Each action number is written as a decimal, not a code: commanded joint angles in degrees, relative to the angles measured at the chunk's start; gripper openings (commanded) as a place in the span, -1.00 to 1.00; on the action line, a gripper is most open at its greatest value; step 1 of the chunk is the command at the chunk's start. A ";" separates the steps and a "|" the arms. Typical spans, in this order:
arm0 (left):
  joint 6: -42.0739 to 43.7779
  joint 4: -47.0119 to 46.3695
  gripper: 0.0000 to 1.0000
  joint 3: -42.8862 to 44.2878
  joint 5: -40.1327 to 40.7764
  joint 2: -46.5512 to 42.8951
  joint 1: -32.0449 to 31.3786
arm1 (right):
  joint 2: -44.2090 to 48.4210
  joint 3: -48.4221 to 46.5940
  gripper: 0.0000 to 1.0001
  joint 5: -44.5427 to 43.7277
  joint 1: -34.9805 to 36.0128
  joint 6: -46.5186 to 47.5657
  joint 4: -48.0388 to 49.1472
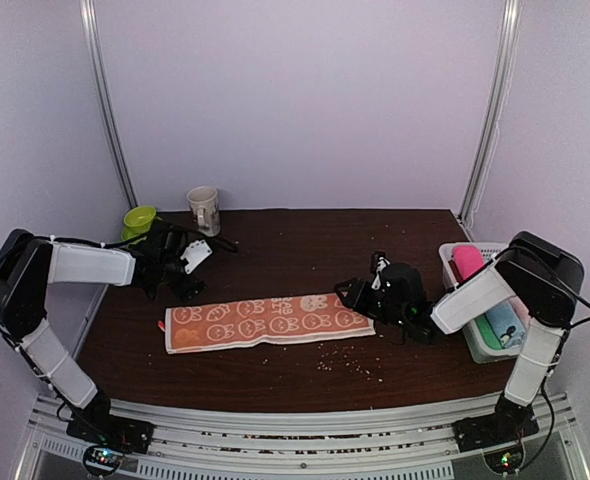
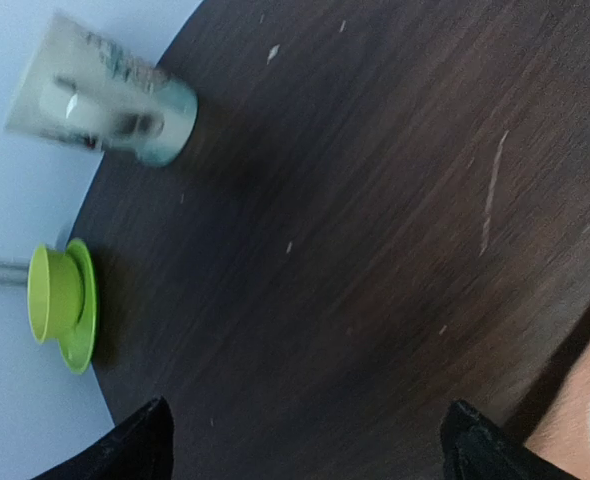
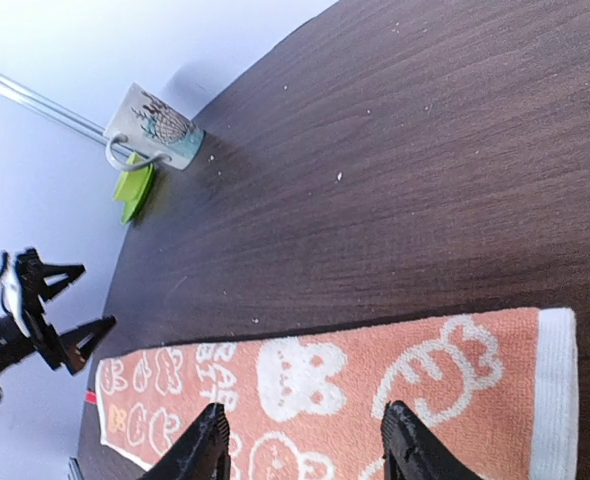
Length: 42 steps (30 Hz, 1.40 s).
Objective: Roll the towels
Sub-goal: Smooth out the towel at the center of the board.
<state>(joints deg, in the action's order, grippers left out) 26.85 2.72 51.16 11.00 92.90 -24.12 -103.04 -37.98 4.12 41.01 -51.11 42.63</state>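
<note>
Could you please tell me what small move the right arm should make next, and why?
Probably lower the right gripper onto the right end of the orange towel and pinch it to start rolling: the towel lies flat and unrolled, and the open jaws hover near that end.

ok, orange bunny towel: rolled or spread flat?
Spread flat. The orange towel lies as one long strip on the table, prints showing end to end, no roll at either end. Folded lengthwise or not: cannot tell.

towel (image 1: 265,322): orange, white bunny and carrot prints | table (image 1: 305,250): dark brown | cup (image 1: 139,218): lime green | mug (image 1: 204,210): cream, printed
</note>
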 commanded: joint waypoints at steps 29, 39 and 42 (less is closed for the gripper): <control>19.49 -45.98 0.96 -20.39 25.36 11.08 0.92 | -4.41 -2.87 0.07 -20.24 -0.85 -3.23 -8.95; 16.32 -42.01 0.96 -15.65 23.10 10.88 0.92 | 1.35 -3.33 0.08 -20.93 -1.81 1.08 -12.00; 12.62 -33.43 0.96 -11.25 18.92 6.41 0.93 | 3.07 -6.84 0.08 -20.67 -0.88 5.10 -15.81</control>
<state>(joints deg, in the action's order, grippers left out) 44.21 -39.92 34.92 34.79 104.03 -23.35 -103.44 -41.01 -15.20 39.11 -51.48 31.38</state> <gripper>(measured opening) 0.977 0.539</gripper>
